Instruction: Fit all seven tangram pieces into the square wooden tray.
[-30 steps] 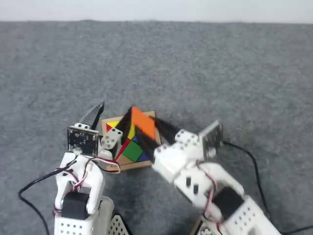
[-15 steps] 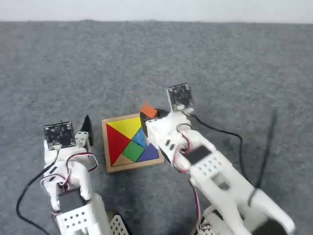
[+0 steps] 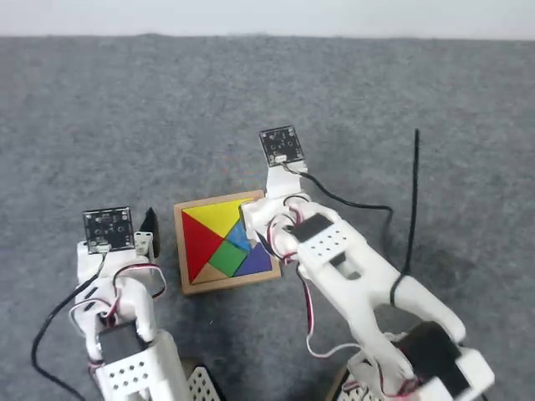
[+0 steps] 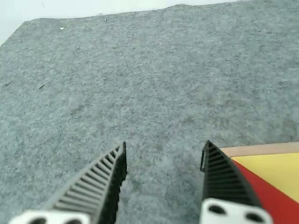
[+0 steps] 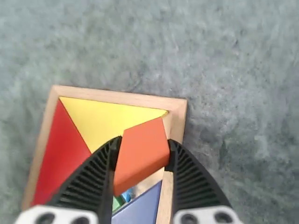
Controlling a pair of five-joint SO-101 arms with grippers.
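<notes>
The square wooden tray (image 5: 117, 94) lies directly beneath the right hand (image 5: 142, 142), which pinches the orange piece (image 5: 140, 158) askew above the gap by the tray's corner. To seat it well, I judge the piece should be levelled, its edges turned parallel with the rim, lowered flat, and only then let go. In the tray, the red triangle (image 5: 63, 149) and yellow triangle (image 5: 100, 116) lie beyond the fingertips, and the blue piece (image 5: 140, 207) and smaller green piece (image 5: 122, 198) sit under the palm. The left hand (image 4: 164, 147) is spread and empty over the counter (image 4: 140, 84), with the tray just beside one finger.
</notes>
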